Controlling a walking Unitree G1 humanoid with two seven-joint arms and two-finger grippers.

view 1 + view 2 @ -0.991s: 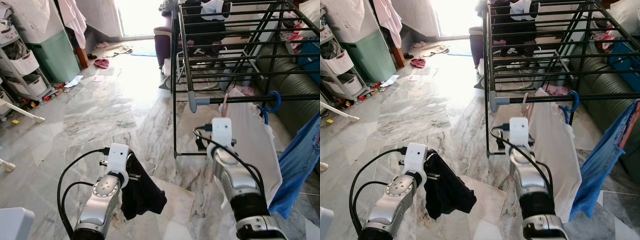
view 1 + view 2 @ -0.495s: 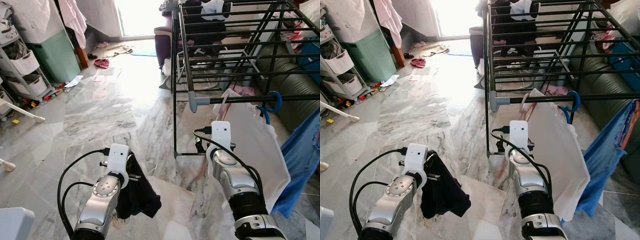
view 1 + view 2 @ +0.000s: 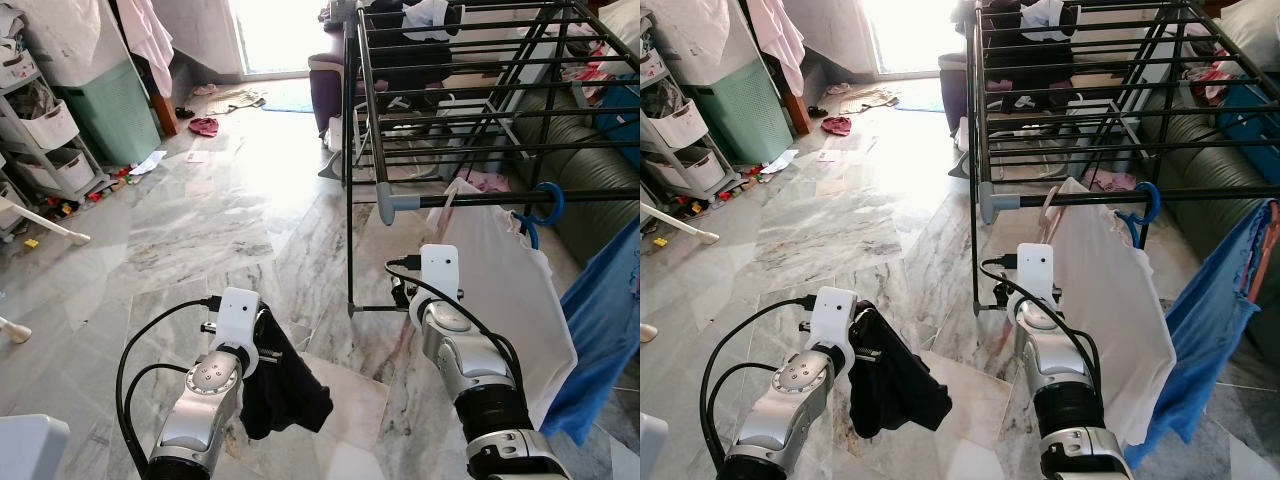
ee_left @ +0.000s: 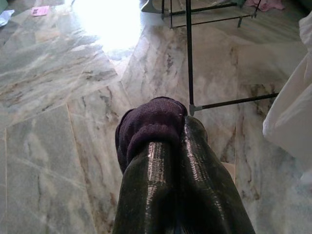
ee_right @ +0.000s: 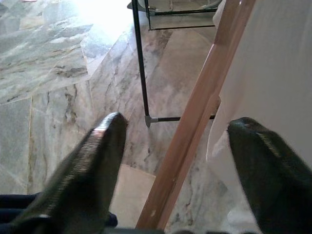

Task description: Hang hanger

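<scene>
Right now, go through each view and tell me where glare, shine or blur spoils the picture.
Left eye view: the doorway washes out white and throws glare on the grey marble floor. Left wrist view: a blown-out patch on that floor, and sheen on the black fingers shut on the dark knitted garment. Right wrist view: glare at the top; the open fingers are soft, the brownish-pink hanger sharper.
</scene>
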